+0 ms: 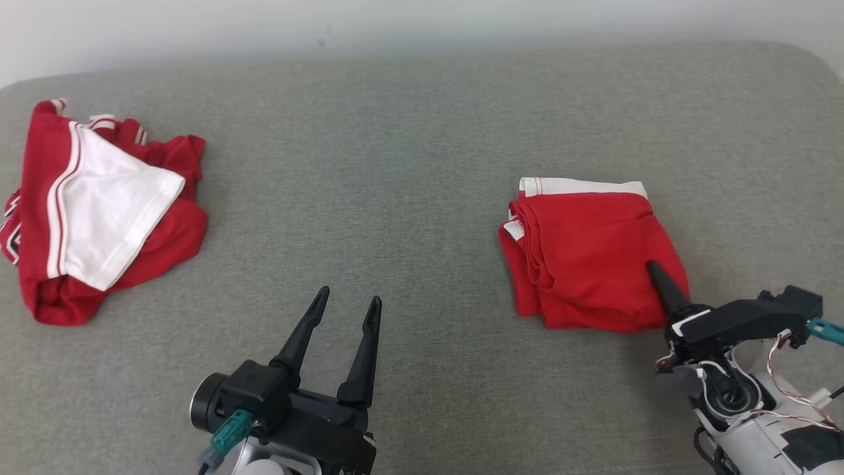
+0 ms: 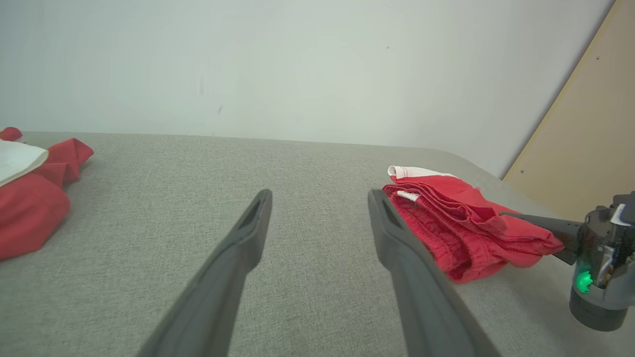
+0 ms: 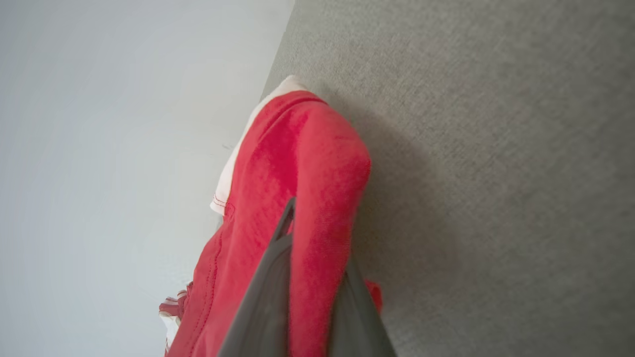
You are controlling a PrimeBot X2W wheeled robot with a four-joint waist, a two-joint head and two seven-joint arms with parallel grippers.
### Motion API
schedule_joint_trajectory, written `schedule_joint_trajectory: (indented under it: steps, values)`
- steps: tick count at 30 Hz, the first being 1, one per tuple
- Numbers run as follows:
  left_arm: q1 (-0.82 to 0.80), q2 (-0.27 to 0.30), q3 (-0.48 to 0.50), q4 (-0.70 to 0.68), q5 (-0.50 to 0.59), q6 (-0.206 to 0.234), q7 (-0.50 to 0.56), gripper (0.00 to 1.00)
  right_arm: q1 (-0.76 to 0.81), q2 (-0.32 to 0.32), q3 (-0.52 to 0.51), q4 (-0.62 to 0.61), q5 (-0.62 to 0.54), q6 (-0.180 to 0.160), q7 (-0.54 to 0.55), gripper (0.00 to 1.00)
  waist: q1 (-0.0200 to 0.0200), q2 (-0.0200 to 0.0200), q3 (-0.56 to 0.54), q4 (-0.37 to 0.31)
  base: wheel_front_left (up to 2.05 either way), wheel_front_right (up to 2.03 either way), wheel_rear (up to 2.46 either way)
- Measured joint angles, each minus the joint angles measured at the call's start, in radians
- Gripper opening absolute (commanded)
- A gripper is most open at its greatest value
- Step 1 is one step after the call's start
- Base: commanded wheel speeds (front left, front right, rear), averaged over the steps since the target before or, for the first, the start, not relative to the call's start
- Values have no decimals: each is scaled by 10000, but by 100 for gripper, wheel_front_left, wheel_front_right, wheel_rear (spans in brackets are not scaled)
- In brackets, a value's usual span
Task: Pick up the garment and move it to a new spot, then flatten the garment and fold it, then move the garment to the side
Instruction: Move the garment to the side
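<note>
Already folded, the red garment (image 1: 587,251) lies on the right of the desk (image 1: 409,165), its near corner clamped in the right tool (image 1: 656,274). Only the move aside appears to remain. The left tool (image 1: 349,300) hovers spread and empty.

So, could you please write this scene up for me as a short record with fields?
surface: grey fabric surface
task item: folded red garment, white band along its far edge, lying on the right
right gripper: shut on the folded red garment's near right corner
left gripper: open, holding nothing, over bare surface near the middle
other item: crumpled red and white garment, far left, apart from both grippers
task stage: folding looks done; moving aside seems to be what is left
</note>
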Motion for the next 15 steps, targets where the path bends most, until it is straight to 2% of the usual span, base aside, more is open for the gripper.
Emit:
schedule_joint_trajectory:
  steps: [9,15]
  values:
    - [43,38,56,-157,0,73,0,100,-83,-754,-282,-631,-359,27,-376,0,0,0,-90,-616,0,0,0]
    - [41,31,21,-489,2,82,-4,100,-996,-1356,-441,-949,-709,29,-418,0,-2,0,54,-921,0,0,0]
